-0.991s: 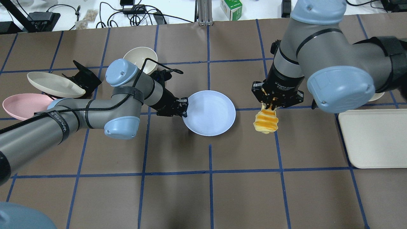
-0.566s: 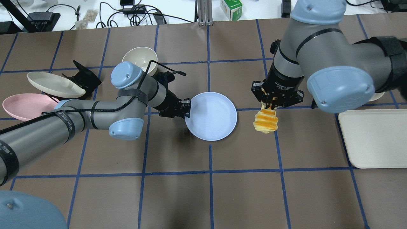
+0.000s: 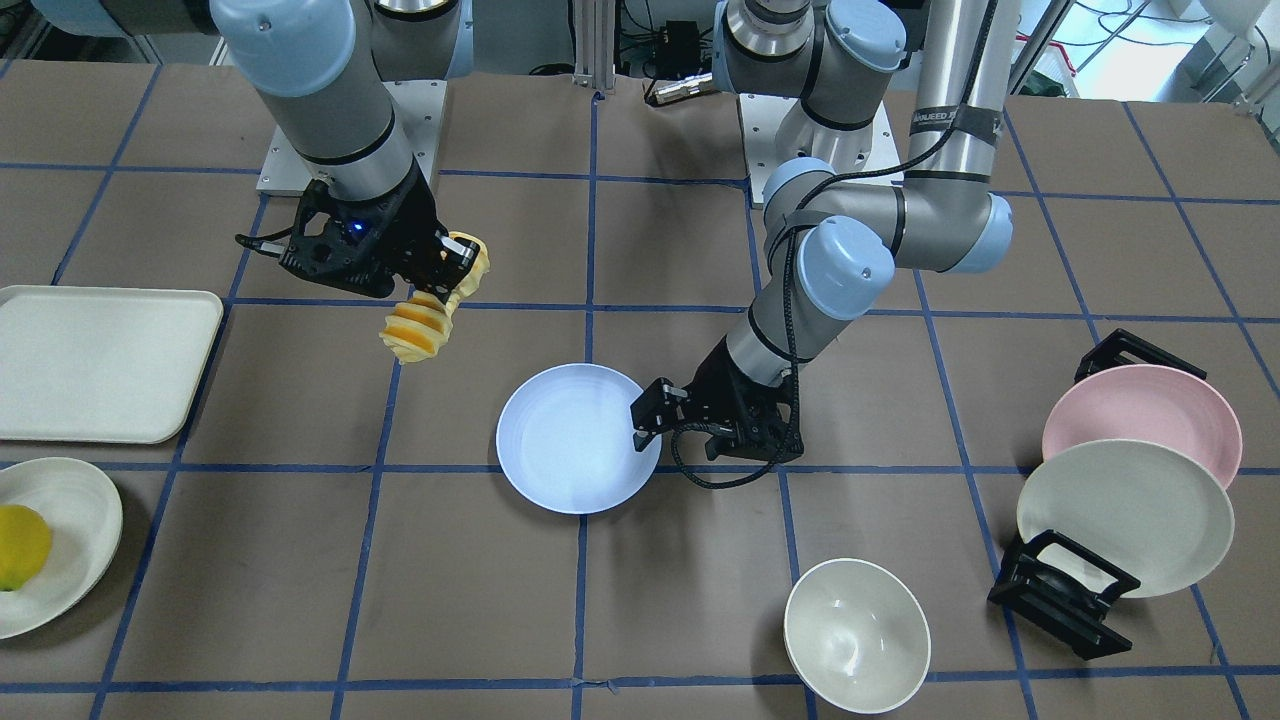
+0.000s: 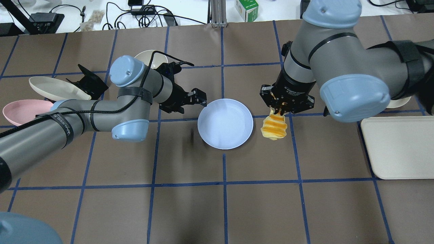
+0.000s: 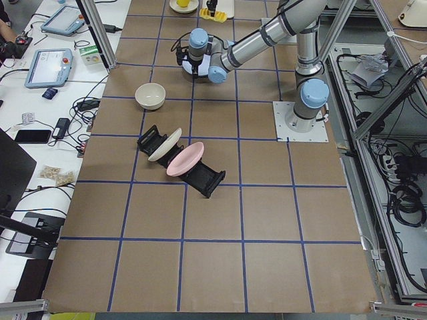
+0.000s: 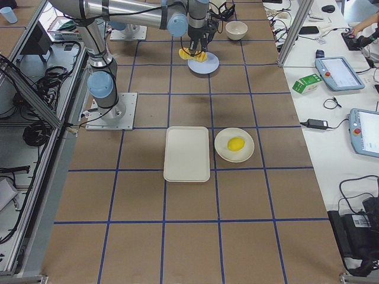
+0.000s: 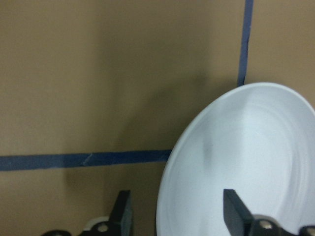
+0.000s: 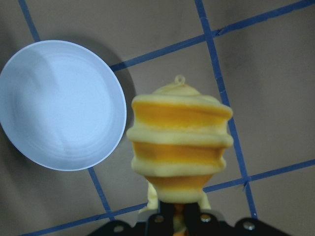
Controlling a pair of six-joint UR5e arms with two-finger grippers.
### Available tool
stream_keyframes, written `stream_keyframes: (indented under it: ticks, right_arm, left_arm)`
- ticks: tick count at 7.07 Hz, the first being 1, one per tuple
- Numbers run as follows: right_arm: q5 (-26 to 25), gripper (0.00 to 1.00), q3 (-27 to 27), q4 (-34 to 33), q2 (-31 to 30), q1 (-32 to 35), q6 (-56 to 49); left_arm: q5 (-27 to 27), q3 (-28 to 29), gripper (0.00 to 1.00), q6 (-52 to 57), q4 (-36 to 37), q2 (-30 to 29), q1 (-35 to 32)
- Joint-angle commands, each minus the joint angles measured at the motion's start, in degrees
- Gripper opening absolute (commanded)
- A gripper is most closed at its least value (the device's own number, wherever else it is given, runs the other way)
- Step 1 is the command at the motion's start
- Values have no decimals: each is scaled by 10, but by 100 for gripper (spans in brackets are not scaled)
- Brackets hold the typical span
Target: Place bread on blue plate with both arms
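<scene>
Now the right gripper (image 4: 278, 109) is pinching the bread (image 4: 274, 127) by its middle, dangling it just right of the blue plate (image 4: 225, 135) at mid-frame. The left gripper (image 4: 202, 96) is hovering at the plate's upper-left rim, jaws spread.

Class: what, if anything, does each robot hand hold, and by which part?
The right hand grips the bread by its middle; the left hand is open and holds nothing.

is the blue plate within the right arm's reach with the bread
Probably yes: the bread in the right gripper hangs just beside the blue plate, with nothing between them.
</scene>
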Motion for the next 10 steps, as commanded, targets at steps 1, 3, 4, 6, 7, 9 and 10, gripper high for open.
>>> stream_keyframes:
  ticks: [1,3,4,6,7,9,10]
  right_arm:
    - [3,0,-3,-81,42,24,31]
    - [-2,0,-3,-125,88,62,33]
    - [-4,0,-3,-182,122,86,29]
    - [-6,0,-2,-223,164,125,6]
    - [-6,0,-1,-222,168,133,-41]
    - [-6,0,-2,-226,193,133,-47]
    - [-5,0,-3,-227,195,133,-46]
  left_arm:
    - [19,100,100,3,-168,29,10]
    - [89,180,100,35,-380,92,13]
    - [117,222,100,36,-486,127,13]
    - [167,274,100,39,-637,182,11]
    - [167,264,100,39,-639,202,11]
    - [187,260,100,61,-638,207,16]
    - [185,262,100,61,-631,208,16]
